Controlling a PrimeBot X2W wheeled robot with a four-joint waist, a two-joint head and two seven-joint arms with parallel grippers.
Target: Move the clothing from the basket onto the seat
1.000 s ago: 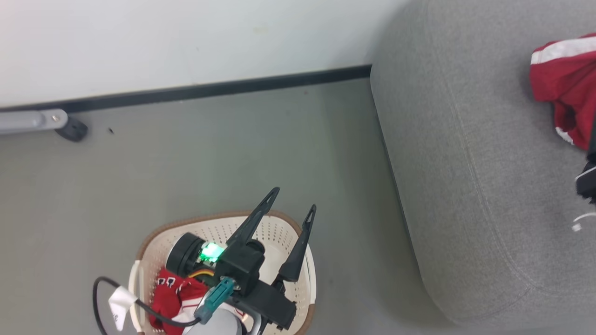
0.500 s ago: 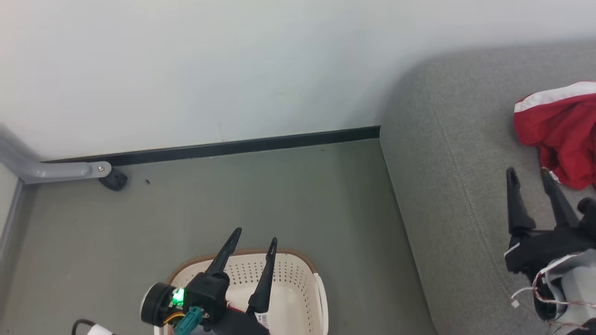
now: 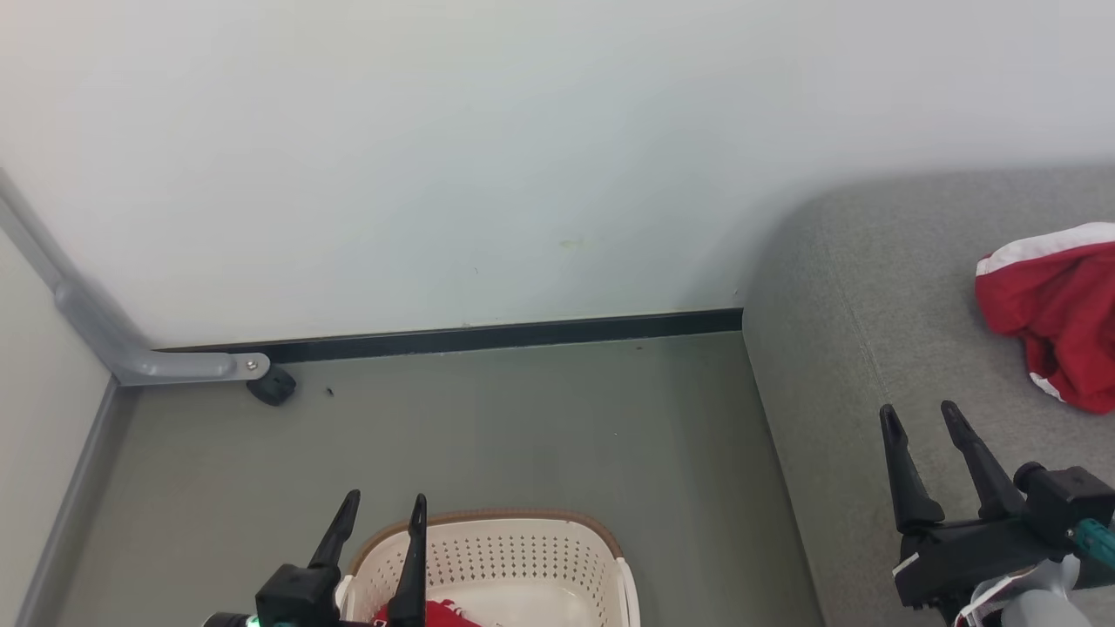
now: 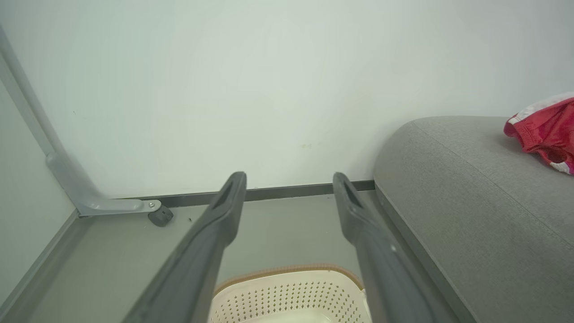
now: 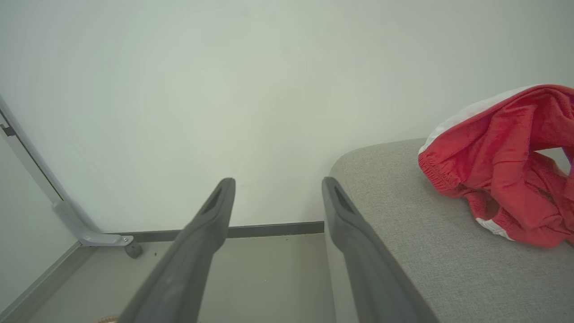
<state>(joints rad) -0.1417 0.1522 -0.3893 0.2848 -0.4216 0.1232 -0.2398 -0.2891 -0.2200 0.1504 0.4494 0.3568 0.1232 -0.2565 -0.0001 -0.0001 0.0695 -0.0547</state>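
The grey seat took up the right side, its left edge bordering the floor, where the basket stood nearby. One piece of red clothing lay crumpled toward the seat's far edge, and another red piece sat inside the basket. The left end effector hung over the basket's left end and the right end effector over the seat; both had their fingers spread and held nothing.

Readable text, labels, brands, numbers, signs: none. The soft bright red fabric garment with white trim shows no legible print.
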